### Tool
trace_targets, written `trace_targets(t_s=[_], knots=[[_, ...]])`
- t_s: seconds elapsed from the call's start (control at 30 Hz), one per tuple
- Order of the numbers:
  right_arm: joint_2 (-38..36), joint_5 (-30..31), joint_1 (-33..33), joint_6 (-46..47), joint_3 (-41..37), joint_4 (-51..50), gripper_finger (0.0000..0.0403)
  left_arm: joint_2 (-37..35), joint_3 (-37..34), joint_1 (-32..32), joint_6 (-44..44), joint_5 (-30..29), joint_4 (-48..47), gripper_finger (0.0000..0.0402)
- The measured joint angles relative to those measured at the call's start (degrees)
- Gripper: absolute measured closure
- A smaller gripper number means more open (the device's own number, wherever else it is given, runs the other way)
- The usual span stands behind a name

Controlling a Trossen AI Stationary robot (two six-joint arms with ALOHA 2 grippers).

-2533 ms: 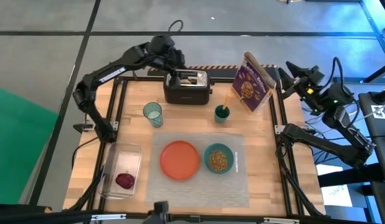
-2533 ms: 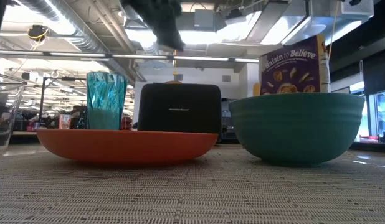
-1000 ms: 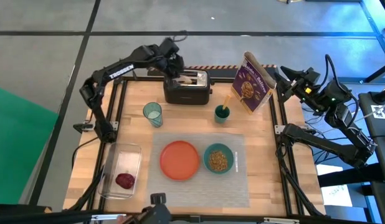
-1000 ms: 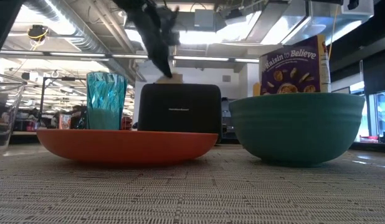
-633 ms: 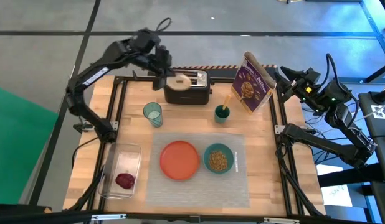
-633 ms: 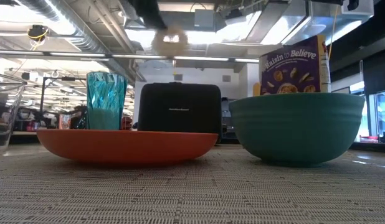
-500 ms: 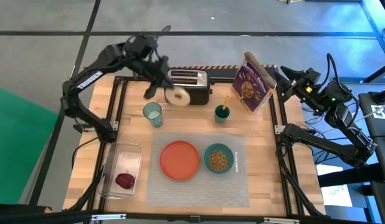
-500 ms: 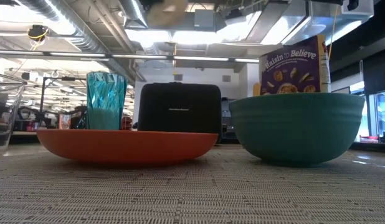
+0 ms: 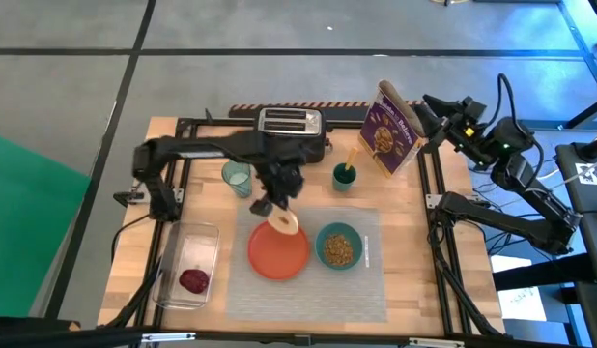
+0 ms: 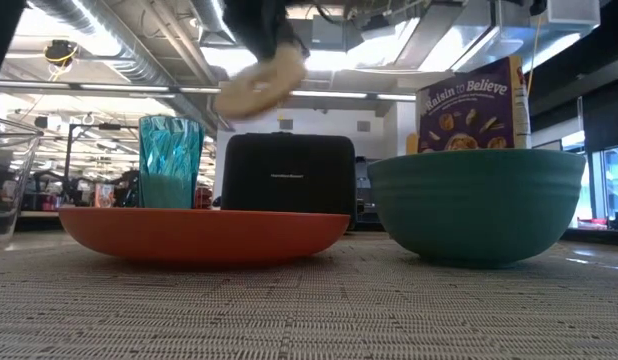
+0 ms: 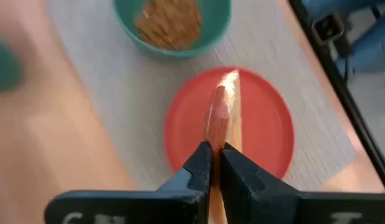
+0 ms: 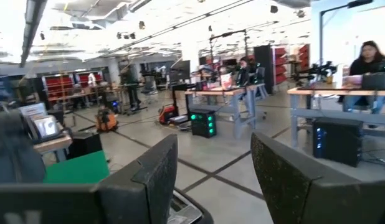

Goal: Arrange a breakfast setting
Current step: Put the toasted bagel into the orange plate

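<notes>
My left gripper (image 9: 276,210) hangs over the far part of the round orange plate (image 9: 278,253), shut on a bagel half (image 9: 285,223). The plate and the teal bowl (image 9: 338,246) of cereal sit side by side on the grey placemat (image 9: 376,280). The bluish tumbler (image 9: 237,177) stands on the wood behind the mat. An orange-handled spoon (image 9: 354,157) stands in a small teal cup. The dark red fruit (image 9: 193,280) lies in a clear container at the near left. My right gripper (image 9: 430,106) waits open at the far right, off the table. My left gripper pinches the bagel half at its rim (image 11: 216,138), one finger on each flat face. The fingers (image 11: 199,163) come from above, slanting down. The bagel hangs tilted below them (image 10: 259,85), lifted clear over the plate (image 11: 267,130).
The black toaster (image 9: 290,130) stands at the far edge behind my left arm. The purple cereal box (image 9: 392,126) stands upright at the far right. The small teal cup (image 9: 344,177) sits between toaster and box.
My left gripper has lifted the bagel half up out of the toaster's slot. It has then swung down toward the table's near edge, past the tumbler, to above the orange plate. It has stayed shut on the bagel, which now hangs tilted.
</notes>
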Motion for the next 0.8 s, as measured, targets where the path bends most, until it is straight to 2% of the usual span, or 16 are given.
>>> trace_targets(t_s=[0.27,0.47,0.8], knots=[[-0.20,-2.28,0.01,2.14,0.00,-0.26,0.0210,9.87,-0.02,-1.46,0.28,-0.85,-2.01,0.0386],[-1.12,-2.28,0.01,2.40,0.00,-2.50,0.0210,13.71,-0.02,-1.39,0.46,-3.50,-2.45,0.0384],[-0.98,-0.53,0.01,1.94,0.00,-5.23,0.0210,14.43,-0.02,-1.37,-2.87,-7.58,-2.76,0.0314]])
